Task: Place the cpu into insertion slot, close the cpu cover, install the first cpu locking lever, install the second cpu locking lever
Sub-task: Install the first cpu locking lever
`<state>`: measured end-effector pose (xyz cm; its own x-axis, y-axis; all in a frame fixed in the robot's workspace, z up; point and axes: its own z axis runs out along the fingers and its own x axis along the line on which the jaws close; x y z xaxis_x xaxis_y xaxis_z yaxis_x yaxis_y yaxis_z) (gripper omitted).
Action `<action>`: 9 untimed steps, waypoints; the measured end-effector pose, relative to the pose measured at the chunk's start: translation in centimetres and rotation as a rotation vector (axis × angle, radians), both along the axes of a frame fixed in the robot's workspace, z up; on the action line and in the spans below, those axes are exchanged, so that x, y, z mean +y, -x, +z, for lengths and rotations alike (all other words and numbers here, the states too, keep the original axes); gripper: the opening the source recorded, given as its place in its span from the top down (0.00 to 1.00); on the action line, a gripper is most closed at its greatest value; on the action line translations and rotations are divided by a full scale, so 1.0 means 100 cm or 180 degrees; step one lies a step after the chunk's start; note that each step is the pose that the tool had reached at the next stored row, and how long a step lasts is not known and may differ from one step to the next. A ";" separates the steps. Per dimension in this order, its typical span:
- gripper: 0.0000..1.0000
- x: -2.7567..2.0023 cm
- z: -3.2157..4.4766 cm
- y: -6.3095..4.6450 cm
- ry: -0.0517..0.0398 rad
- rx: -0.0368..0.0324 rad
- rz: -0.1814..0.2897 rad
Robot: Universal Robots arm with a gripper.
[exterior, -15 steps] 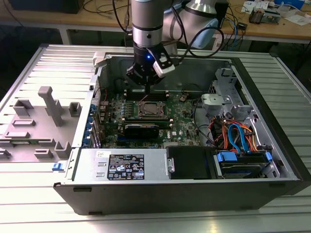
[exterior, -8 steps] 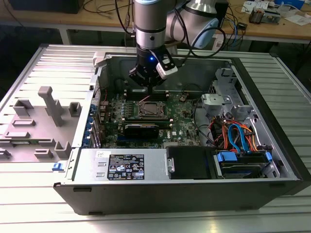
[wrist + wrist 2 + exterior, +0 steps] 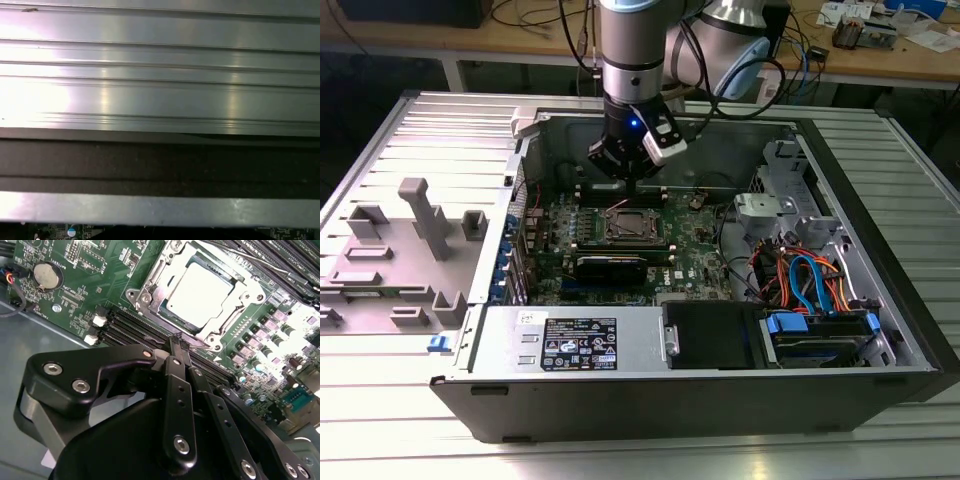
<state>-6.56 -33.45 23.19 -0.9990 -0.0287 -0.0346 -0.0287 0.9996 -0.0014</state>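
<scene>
The cpu (image 3: 200, 290) lies flat in the insertion slot (image 3: 150, 287), its pale metal top facing up. The silvery cpu cover (image 3: 239, 299) lies down around it, the chip showing through its square cut-out. My gripper (image 3: 176, 340) is shut, its black fingers pressed together with nothing between them, and the tip stands at the socket's edge by the memory slots. In the exterior view the gripper (image 3: 632, 180) hangs just behind the socket (image 3: 625, 226) on the green motherboard (image 3: 695, 265). A thin lever wire slants up at the socket's far side.
An open computer case (image 3: 880, 385) encloses the board. Long black memory slots (image 3: 127, 322) and a coin battery (image 3: 47, 275) flank the socket. A black card (image 3: 610, 265), a power supply (image 3: 570, 345) and cabled drive bays (image 3: 810, 285) lie nearby. Grey fixtures (image 3: 420, 225) stand outside.
</scene>
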 end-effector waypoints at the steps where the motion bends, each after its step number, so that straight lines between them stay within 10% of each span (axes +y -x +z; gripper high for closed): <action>1: 0.89 0.0000 -0.0002 -0.001 0.0000 0.0000 -0.0005; 9: 0.89 0.0000 -0.0015 -0.006 0.0000 0.0000 -0.0044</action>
